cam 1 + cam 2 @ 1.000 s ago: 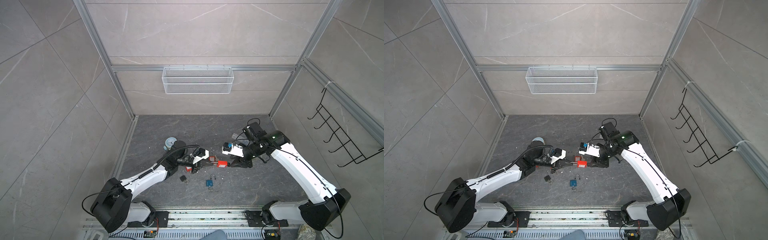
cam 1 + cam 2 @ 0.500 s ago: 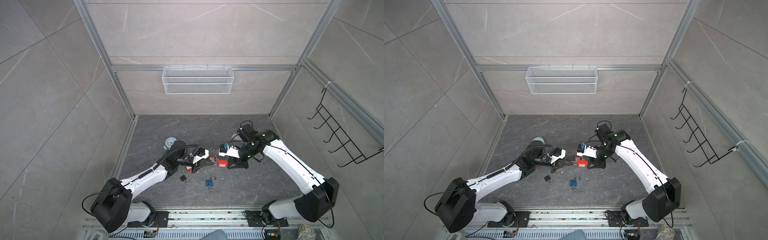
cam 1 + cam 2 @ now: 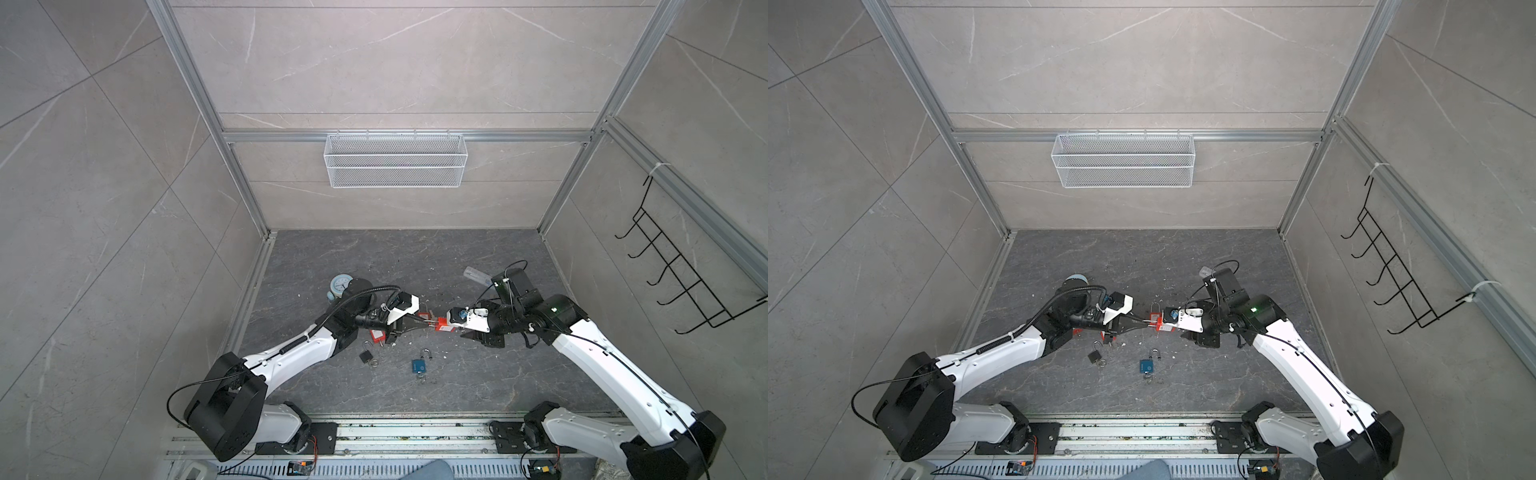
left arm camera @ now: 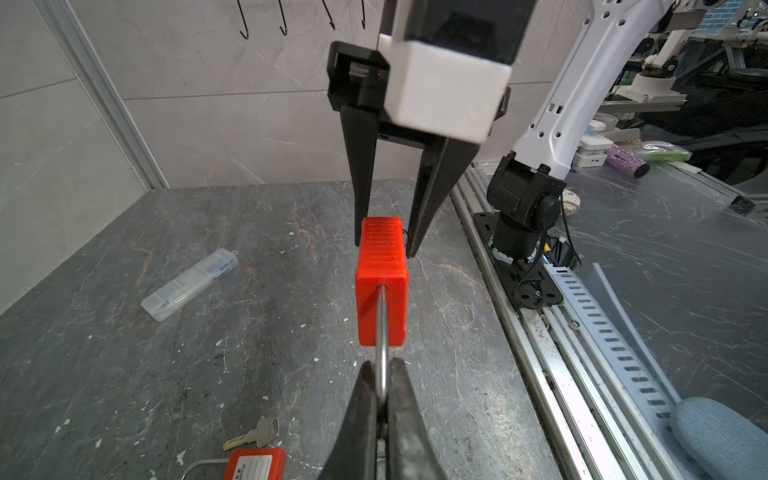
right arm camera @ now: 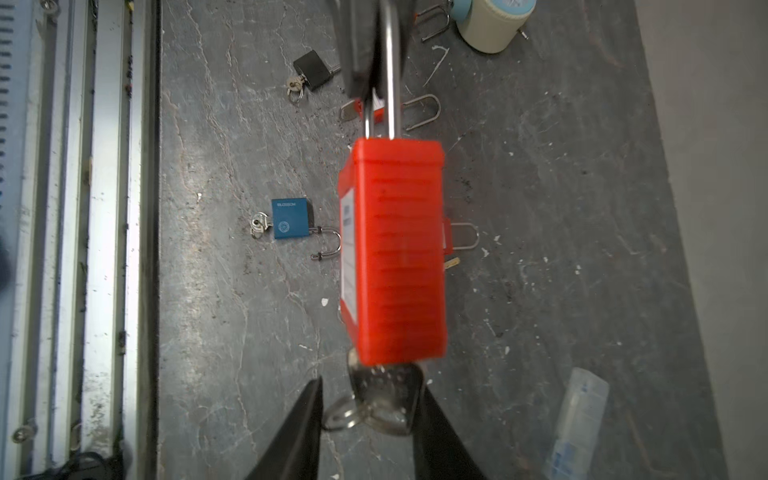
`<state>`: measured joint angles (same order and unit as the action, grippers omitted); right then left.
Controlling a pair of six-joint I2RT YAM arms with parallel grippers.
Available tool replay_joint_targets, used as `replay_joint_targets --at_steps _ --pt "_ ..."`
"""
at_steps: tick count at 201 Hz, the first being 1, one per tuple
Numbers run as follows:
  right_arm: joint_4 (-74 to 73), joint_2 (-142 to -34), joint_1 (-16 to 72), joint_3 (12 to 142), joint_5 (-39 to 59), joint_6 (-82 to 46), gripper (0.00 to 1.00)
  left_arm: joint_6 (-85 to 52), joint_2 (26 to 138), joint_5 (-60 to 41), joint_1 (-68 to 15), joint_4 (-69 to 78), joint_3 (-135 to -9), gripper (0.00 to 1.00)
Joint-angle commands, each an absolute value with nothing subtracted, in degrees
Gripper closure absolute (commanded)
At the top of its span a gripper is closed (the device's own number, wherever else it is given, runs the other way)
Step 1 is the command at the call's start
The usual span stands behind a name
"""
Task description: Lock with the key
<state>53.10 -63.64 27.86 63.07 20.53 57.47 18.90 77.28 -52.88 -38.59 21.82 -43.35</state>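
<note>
A red padlock (image 3: 444, 325) (image 3: 1160, 326) hangs in the air over the middle of the floor. My left gripper (image 4: 382, 368) (image 3: 430, 325) is shut on its steel shackle (image 4: 382, 328). The padlock's body (image 4: 381, 286) (image 5: 395, 253) points toward my right gripper (image 5: 370, 382) (image 3: 461, 328). A silver key (image 5: 384, 395) with a ring sticks out of the body's end, between the right gripper's jaws. The jaws stand apart. One finger (image 5: 428, 399) lies against the key's head, while a gap separates the other from it.
On the floor lie a blue padlock (image 3: 419, 365) and a black padlock (image 3: 365, 356), each with a key, plus other red padlocks (image 4: 253, 463). A clear plastic case (image 4: 189, 284), a small clock (image 3: 341, 286), a wire basket (image 3: 395, 160) and a hook rack (image 3: 681, 291) are around.
My right gripper has sunk a little and stays at the key end of the padlock. The left arm keeps the padlock in the same place.
</note>
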Motion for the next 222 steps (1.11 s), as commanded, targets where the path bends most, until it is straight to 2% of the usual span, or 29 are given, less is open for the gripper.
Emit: replay_joint_targets --at_steps 1,45,116,149,192,222 --pt "55.14 -64.34 28.21 64.37 20.55 59.34 0.59 18.81 77.33 -55.66 -38.67 25.24 -45.95 1.00" --pt "60.32 -67.82 28.21 70.36 23.00 57.52 0.61 18.63 77.83 -56.45 -38.76 24.99 -46.30 1.00" --pt "63.69 -72.12 28.21 72.11 25.38 58.48 0.73 18.47 77.39 -55.30 -39.11 24.99 -46.10 1.00" --pt "59.87 -70.24 28.21 69.96 22.99 58.45 0.88 16.50 77.75 -54.89 -39.12 27.68 -45.39 1.00" --pt "50.44 -65.02 29.12 64.23 20.44 59.54 0.88 14.17 79.01 -55.45 -39.11 29.93 -45.37 1.00" --pt "50.58 -63.25 29.36 63.16 17.30 60.66 0.74 14.05 79.28 -55.64 -39.11 29.70 -45.51 1.00"
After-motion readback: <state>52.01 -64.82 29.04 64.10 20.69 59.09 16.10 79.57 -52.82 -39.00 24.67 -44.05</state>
